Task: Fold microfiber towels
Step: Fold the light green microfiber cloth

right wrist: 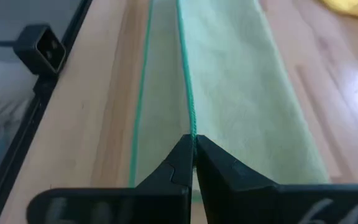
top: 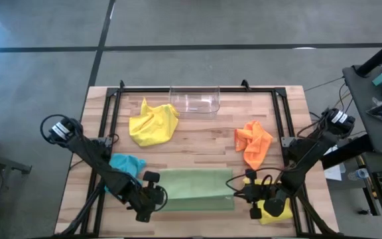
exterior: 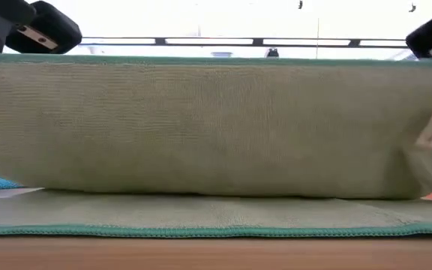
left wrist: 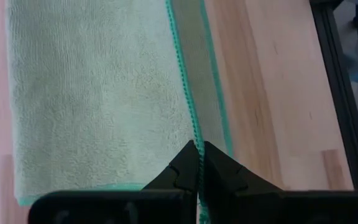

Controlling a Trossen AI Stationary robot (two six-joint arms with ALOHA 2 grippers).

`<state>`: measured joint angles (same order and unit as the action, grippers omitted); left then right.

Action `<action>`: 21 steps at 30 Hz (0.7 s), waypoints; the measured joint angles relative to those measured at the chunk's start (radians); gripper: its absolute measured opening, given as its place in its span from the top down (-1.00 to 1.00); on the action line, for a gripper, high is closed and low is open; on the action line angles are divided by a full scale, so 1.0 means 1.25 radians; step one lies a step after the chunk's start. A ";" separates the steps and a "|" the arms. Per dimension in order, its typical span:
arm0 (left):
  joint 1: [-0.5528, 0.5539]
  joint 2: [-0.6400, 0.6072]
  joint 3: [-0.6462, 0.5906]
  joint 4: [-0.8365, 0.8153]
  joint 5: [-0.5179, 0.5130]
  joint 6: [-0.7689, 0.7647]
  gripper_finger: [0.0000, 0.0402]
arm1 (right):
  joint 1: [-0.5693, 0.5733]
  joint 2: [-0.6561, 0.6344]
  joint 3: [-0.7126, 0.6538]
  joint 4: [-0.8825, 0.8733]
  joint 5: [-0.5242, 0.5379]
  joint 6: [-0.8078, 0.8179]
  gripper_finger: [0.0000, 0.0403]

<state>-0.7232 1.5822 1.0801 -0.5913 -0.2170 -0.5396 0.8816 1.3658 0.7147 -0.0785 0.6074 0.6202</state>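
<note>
A pale green towel [top: 194,189] lies near the table's front edge, doubled over on itself. My left gripper [top: 162,196] is shut at its left end and my right gripper [top: 239,192] is shut at its right end. In the low view the upper layer [exterior: 216,127] hangs like a curtain above the lower layer [exterior: 216,214], which lies flat on the wood. A yellow towel [top: 152,123], an orange towel [top: 254,143] and a light blue towel [top: 128,164] lie crumpled on the table. Another yellow towel [top: 276,210] lies under my right arm. My left gripper pinches the green towel's teal-hemmed edge [left wrist: 194,134] at its left end between the two fingertips, slanting down along the hem. The edge is lifted off the table and runs taut toward the other gripper. The cloth below it hangs down to the part on the table. My right gripper pinches the same hemmed edge [right wrist: 192,127] at its right end between the two fingertips, slanting down along the hem. The edge [exterior: 216,60] is lifted and straight between both grippers. The towel's lower layer stays flat on the table.
A clear plastic bin [top: 194,99] stands at the table's far edge, middle. A black frame [top: 115,106] runs around the wooden top. Bare wood shows in the table's middle between the yellow and orange towels.
</note>
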 joint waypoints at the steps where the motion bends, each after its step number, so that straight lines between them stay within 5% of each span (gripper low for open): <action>1: -0.002 0.002 0.000 0.000 0.000 -0.004 1.00 | 0.000 0.009 0.000 0.004 -0.009 0.009 0.96; 15: -0.009 0.007 -0.002 0.012 0.009 -0.006 1.00 | 0.012 0.059 0.000 0.060 -0.073 0.019 0.96; 21: -0.012 0.015 -0.034 0.080 0.082 -0.006 1.00 | 0.023 0.061 0.000 0.061 -0.073 0.023 0.96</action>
<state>-0.7388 1.6014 1.0375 -0.4910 -0.1149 -0.5469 0.9098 1.4418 0.7151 -0.0020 0.5167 0.6488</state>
